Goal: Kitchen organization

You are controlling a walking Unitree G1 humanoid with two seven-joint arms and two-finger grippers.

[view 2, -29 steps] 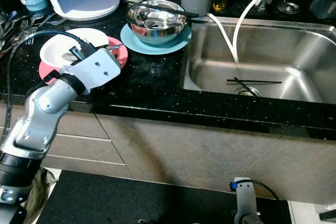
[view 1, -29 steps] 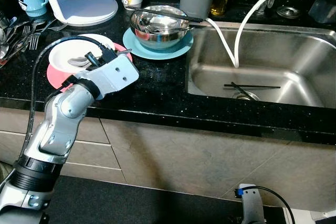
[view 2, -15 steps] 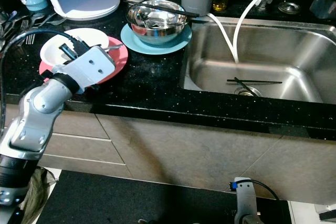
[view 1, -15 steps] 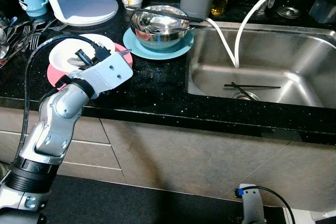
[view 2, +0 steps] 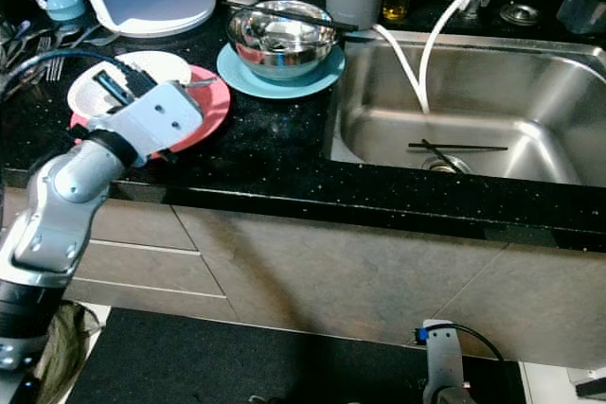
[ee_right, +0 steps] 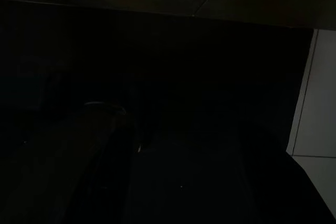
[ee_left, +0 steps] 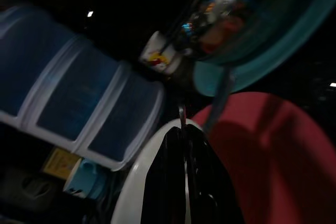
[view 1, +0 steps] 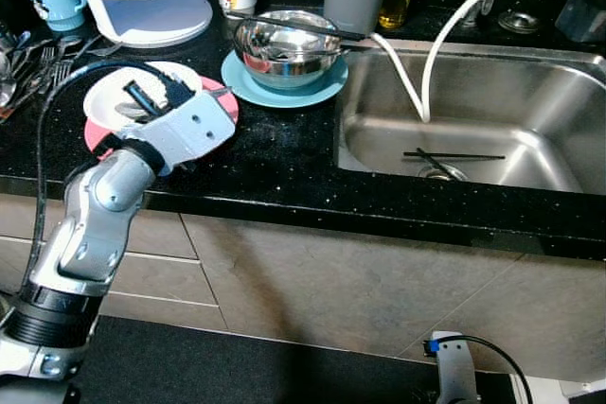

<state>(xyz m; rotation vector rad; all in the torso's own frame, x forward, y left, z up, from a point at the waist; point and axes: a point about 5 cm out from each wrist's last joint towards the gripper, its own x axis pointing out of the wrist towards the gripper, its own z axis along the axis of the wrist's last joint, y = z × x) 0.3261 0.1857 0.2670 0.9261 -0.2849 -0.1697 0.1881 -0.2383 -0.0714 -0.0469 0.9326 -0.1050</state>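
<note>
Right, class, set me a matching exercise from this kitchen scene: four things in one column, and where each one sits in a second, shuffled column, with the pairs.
Things:
1. steel bowl
2. white plate
3. black chopsticks
4. blue mug

Places:
A. lying at the bottom of the sink
B. standing at the counter's far left corner
C. resting on the teal plate
D. stacked on the pink plate, under the left hand

Pairs: 1-C, 2-D, 3-A, 4-B
</note>
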